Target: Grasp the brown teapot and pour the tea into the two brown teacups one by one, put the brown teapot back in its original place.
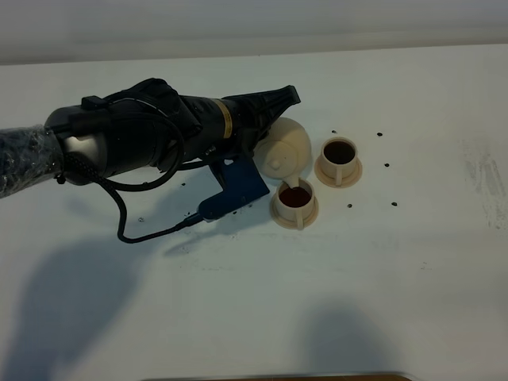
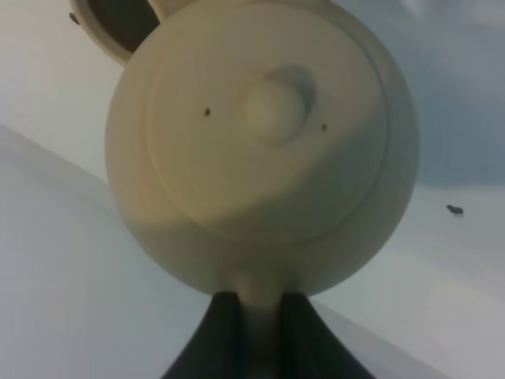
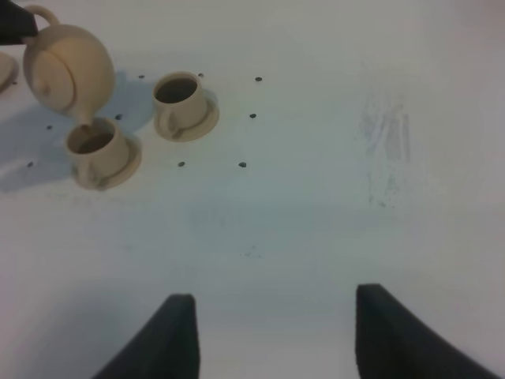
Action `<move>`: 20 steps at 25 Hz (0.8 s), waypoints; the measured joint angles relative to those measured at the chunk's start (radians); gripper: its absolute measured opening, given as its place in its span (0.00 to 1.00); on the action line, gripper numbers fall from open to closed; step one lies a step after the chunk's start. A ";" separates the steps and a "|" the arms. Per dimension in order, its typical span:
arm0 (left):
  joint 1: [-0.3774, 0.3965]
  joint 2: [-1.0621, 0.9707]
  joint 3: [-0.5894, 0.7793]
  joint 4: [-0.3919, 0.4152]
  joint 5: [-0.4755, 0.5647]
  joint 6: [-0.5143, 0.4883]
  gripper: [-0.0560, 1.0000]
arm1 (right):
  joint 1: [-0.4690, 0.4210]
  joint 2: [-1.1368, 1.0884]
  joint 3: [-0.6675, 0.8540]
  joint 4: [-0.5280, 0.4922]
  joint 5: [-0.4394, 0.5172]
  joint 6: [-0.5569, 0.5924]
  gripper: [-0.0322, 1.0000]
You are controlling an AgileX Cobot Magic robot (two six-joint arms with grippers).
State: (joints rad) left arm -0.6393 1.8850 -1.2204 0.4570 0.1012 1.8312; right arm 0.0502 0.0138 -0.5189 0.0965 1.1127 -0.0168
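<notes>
The brown teapot (image 1: 286, 149) hangs tilted over the table, its spout dipping to the nearer brown teacup (image 1: 295, 203), which holds reddish-brown tea. My left gripper (image 1: 282, 106) is shut on the teapot's loop handle (image 2: 252, 296). In the left wrist view the lid (image 2: 272, 110) fills the frame above my black fingers (image 2: 225, 339). The farther teacup (image 1: 340, 160) stands just right of the pot with dark tea in it. A sliver of a flat beige saucer (image 3: 4, 73) shows at the edge of the right wrist view. My right gripper (image 3: 272, 335) hovers open and holds nothing, well away from the teapot (image 3: 67, 69).
Small dark specks (image 1: 387, 165) dot the white table (image 1: 413, 262) around the cups. The left arm's body and cable (image 1: 127, 143) stretch in from the left, with the blue camera bracket (image 1: 238, 186) low beside the pot.
</notes>
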 joint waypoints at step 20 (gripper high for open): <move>0.000 0.000 0.000 0.000 -0.030 0.080 0.21 | 0.000 0.000 0.000 0.000 0.000 0.000 0.45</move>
State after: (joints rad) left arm -0.6393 1.8850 -1.2204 0.4570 0.0711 1.9107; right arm 0.0502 0.0138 -0.5189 0.0965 1.1127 -0.0168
